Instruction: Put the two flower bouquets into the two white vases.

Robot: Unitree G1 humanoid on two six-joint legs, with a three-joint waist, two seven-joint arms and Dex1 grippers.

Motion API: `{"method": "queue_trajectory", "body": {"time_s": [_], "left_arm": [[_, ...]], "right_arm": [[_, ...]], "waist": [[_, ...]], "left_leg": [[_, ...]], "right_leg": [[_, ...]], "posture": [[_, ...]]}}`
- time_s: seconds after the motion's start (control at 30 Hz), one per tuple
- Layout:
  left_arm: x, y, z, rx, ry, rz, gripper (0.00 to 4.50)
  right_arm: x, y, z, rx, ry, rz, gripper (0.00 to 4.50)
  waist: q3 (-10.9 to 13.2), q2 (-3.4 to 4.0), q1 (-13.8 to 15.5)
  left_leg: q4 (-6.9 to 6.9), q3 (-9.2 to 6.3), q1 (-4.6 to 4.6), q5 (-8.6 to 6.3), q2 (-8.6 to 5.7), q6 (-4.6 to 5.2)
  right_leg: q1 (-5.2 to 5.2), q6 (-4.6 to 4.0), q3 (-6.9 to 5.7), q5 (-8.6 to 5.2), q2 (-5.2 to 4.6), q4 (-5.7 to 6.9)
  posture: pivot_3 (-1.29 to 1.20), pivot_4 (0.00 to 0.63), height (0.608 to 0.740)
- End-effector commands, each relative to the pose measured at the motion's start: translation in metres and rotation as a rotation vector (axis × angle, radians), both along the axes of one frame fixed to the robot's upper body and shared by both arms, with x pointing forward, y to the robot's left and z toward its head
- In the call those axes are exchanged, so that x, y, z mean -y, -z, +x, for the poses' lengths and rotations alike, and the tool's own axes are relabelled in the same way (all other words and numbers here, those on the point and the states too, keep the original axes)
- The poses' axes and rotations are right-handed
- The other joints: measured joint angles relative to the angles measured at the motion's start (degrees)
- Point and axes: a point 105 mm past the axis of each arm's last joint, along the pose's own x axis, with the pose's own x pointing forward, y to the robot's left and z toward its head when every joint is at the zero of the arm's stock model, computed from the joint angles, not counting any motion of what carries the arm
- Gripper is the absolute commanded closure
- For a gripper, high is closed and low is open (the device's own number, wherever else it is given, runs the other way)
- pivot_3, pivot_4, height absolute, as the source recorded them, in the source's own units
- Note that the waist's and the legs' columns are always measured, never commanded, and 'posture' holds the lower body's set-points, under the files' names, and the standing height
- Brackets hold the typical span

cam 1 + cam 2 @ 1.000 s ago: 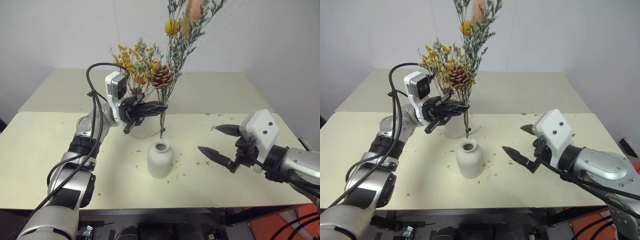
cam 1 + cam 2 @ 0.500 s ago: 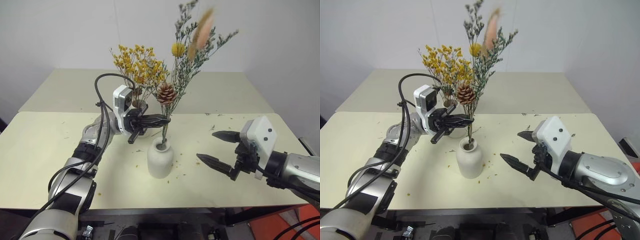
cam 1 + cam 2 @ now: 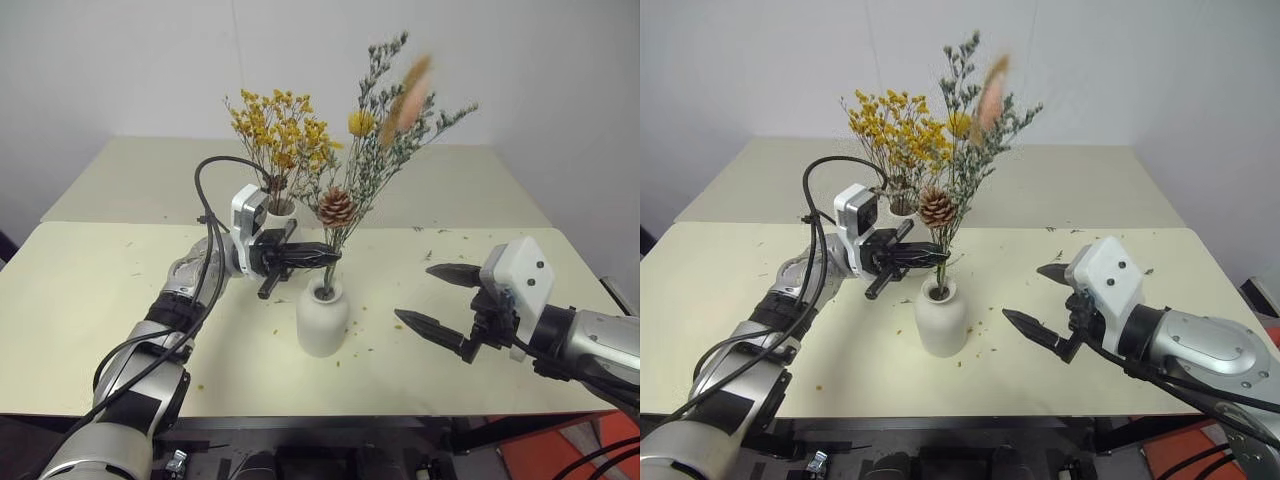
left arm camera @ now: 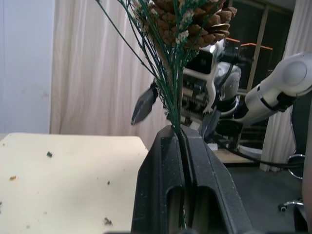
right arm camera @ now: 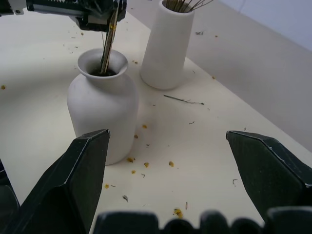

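The left pincer (image 3: 325, 253) is clenched on the stems of the grey-green bouquet (image 3: 385, 130), just under its pinecone (image 3: 336, 207). The stem ends enter the mouth of the short rounded vase (image 3: 322, 318); how deep they reach is hidden inside the neck. The bouquet leans toward 1 o'clock, and its pinkish plume at the top is blurred. In the left wrist view the stems run down the seam between the two black fingers (image 4: 161, 190), and the pinecone is cut off at the frame edge.

The yellow-orange bouquet (image 3: 277, 128) stands in the tall vase (image 5: 171, 43), which sits at 11 o'clock from the short vase, near it but apart. From the head views the left arm covers most of the tall vase, leaving only its rim visible.

The right pincer (image 3: 442, 297) hangs at 3 o'clock of the short vase, well apart from it, its fingers spread wide and holding nothing.

The pale surface (image 3: 90, 320) carries scattered flecks of dried petals around both vases; one thin loose sprig (image 5: 183, 100) lies between the vases.
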Motion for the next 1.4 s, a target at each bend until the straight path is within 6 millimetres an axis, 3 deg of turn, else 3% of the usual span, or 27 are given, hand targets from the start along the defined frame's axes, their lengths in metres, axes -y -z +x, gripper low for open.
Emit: {"method": "queue_trajectory", "body": {"time_s": [0.03, 0.23, 0.33, 0.73, 1.13, 1.4], "left_arm": [[-0.001, -0.006, -0.006, 0.055, 0.022, -0.006, 4.47], [0.0, -0.006, -0.005, 0.077, 0.01, -0.013, 4.47], [0.001, -0.007, -0.005, 0.087, 0.012, -0.016, 3.82], [-0.015, -0.016, -0.015, 0.116, 0.012, -0.014, 0.04], [-0.072, -0.025, -0.03, 0.179, -0.164, 0.102, 0.04], [-0.118, -0.033, -0.039, 0.219, -0.429, 0.172, 0.04]], "right_arm": [[-0.001, -0.006, -0.001, 0.048, -0.007, -0.01, 0.0], [-0.003, -0.008, 0.001, 0.06, -0.015, -0.003, 0.0], [-0.004, -0.008, 0.001, 0.065, -0.019, 0.001, 0.0], [-0.005, -0.006, 0.002, 0.064, -0.024, 0.011, 0.0], [-0.001, -0.005, 0.001, 0.055, -0.025, 0.008, 0.0], [0.034, -0.006, -0.013, 0.029, -0.018, -0.05, 0.0]], "waist": [[0.0, 0.0, 0.1], [0.0, 0.0, 0.5], [0.0, 0.0, 0.5], [0.0, 0.0, 0.4], [0.0, 0.0, 0.4], [0.0, 0.01, 0.6]], "left_leg": [[0.0, 0.0, 0.0, 0.0, 0.0, 0.0], [0.01, 0.01, 0.0, 0.0, 0.0, 0.0], [0.01, 0.01, 0.0, 0.0, -0.01, 0.0], [0.01, 0.01, 0.0, 0.0, 0.01, 0.0], [0.0, 0.03, 0.03, 0.0, 0.04, 0.0], [-0.01, 0.06, 0.03, 0.0, 0.09, 0.0]], "right_leg": [[0.0, 0.0, 0.0, 0.0, 0.0, 0.0], [0.0, 0.0, 0.0, 0.0, 0.0, -0.01], [0.0, 0.0, 0.0, -0.01, -0.01, -0.01], [0.0, -0.02, -0.01, -0.01, 0.0, -0.01], [0.0, -0.06, -0.03, -0.05, 0.0, -0.01], [0.02, -0.06, -0.05, -0.08, -0.01, -0.04]], "posture": [[0.0, 0.15, 0.74], [0.0, 0.15, 0.74], [0.0, 0.15, 0.74], [0.0, 0.15, 0.74], [0.0, 0.15, 0.74], [0.0, 0.15, 0.74]]}}
